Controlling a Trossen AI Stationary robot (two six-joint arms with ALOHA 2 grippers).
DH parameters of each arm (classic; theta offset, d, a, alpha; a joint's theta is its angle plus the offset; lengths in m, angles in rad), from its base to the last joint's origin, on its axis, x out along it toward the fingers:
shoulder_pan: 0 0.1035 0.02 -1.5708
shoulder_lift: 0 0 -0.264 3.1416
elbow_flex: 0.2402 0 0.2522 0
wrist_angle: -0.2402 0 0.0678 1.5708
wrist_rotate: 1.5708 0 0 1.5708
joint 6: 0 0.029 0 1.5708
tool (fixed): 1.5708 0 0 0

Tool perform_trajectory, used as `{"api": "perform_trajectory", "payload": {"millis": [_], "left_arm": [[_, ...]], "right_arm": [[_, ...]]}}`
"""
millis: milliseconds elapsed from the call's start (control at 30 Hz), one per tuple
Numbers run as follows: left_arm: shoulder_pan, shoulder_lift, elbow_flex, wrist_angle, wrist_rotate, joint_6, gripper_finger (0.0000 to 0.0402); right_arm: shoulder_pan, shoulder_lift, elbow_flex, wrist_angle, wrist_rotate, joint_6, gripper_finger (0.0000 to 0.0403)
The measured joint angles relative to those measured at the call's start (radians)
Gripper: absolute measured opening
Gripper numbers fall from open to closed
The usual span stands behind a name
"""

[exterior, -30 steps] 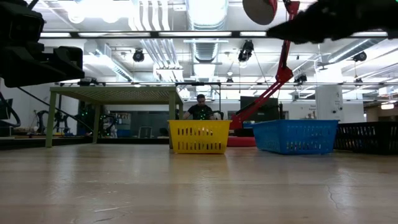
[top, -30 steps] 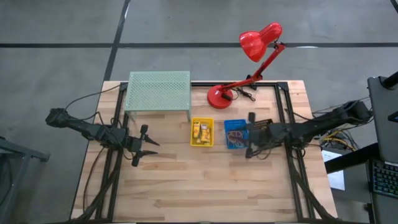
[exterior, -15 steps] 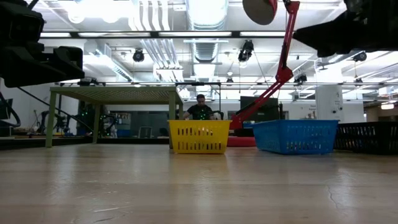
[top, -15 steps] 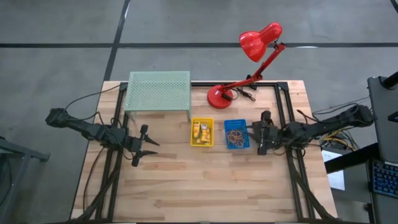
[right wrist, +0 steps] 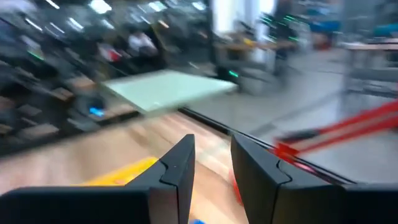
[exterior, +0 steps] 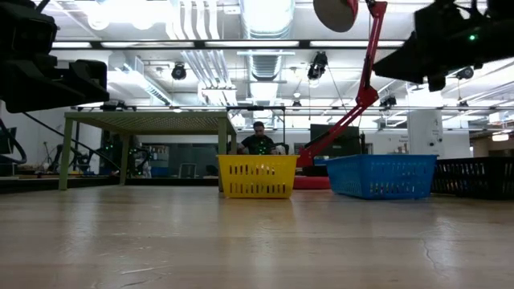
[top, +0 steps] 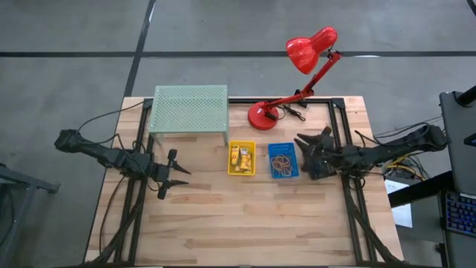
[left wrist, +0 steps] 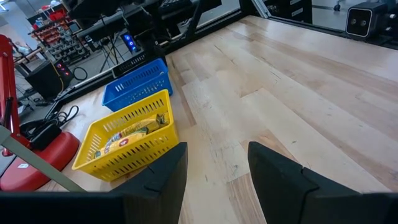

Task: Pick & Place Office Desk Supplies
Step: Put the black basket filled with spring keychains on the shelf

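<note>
A yellow basket point(top: 241, 158) holding small yellow packets point(left wrist: 134, 129) stands mid-table, with a blue basket point(top: 282, 160) of rubber-band loops point(top: 280, 161) to its right. Both rest on their bases on the wood. My right gripper point(top: 303, 154) hovers just right of the blue basket, above the table, held about level. It is open, and nothing sits between its fingers point(right wrist: 177, 171). My left gripper point(top: 178, 177) waits open over the table's left part, pointing toward the baskets, with bare wood between its fingers point(left wrist: 280, 177).
A pale green mesh shelf point(top: 189, 109) stands at the far left of the table. A red desk lamp point(top: 297, 71) has its base point(top: 263, 115) at the far middle. A person point(exterior: 259, 138) shows far behind the table. Bare wood lies along the near half.
My right gripper has drawn back from over the blue basket's right side toward the table's right edge, sunk a little and swung to point more toward the far edge. The baskets have not moved.
</note>
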Motion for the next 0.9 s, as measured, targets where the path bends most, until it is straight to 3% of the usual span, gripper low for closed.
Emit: {"api": "perform_trajectory", "payload": {"millis": [100,167,300,367,467,633,900], "left_arm": [[0.0,0.0,0.0,0.0,0.0,0.0,0.0173],[0.0,0.0,0.0,0.0,0.0,0.0,0.0173],[0.0,0.0,0.0,0.0,0.0,0.0,0.0173],[0.0,0.0,0.0,0.0,0.0,0.0,0.0173],[0.0,0.0,0.0,0.0,0.0,0.0,0.0173],[0.0,0.0,0.0,0.0,0.0,0.0,0.0173],[0.0,0.0,0.0,0.0,0.0,0.0,0.0173]], "right_arm": [[0.0,-0.001,0.102,-0.253,0.064,0.064,0.0095],[-0.001,0.003,0.197,-0.492,0.086,0.224,0.0092],[-0.022,0.043,0.39,-1.132,0.01,0.78,0.0087],[-0.033,0.082,0.442,-1.322,-0.059,1.008,0.0085],[-0.034,0.13,0.473,-1.409,-0.107,1.115,0.0084],[-0.059,0.18,0.515,-1.452,-0.267,1.131,0.0088],[-0.2,0.246,0.542,-1.532,-0.374,1.124,0.0084]]}}
